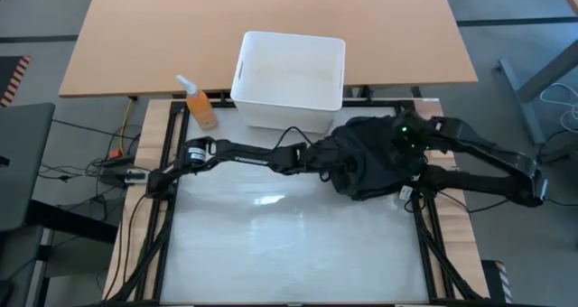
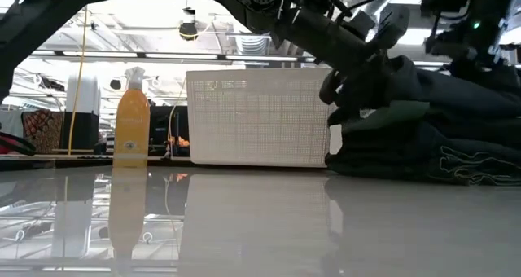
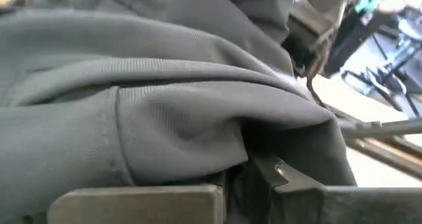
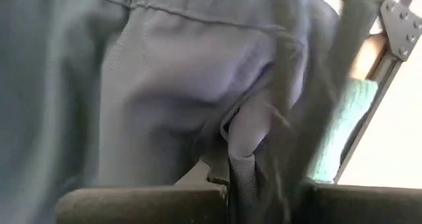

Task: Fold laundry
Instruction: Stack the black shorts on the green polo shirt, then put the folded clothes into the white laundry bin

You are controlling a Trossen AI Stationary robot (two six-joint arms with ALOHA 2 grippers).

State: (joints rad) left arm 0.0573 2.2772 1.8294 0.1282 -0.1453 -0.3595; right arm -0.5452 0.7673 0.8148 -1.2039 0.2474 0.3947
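Your laundry sits as one dark heap at the right rear of the table, just beside the white bin and still on the table rather than in it. In the low view the heap looks partly layered, with flat folds at the bottom and looser cloth bunched on top, so judge the folding as barely begun or only part way through; no single garment is spread out flat on the open table in front.

Your left tool reaches in from the left and is buried in the near-left edge of the heap. Its wrist view shows the fingers clenched with grey-black cloth pressed against them. Your right tool is on top of the heap from the right side, clenched on a pleat of fabric that runs down between its fingers.

What seems left: pull one garment free of the heap, lay it out on the clear part of the table, then fold it. An orange spray bottle stands apart, left of the bin.
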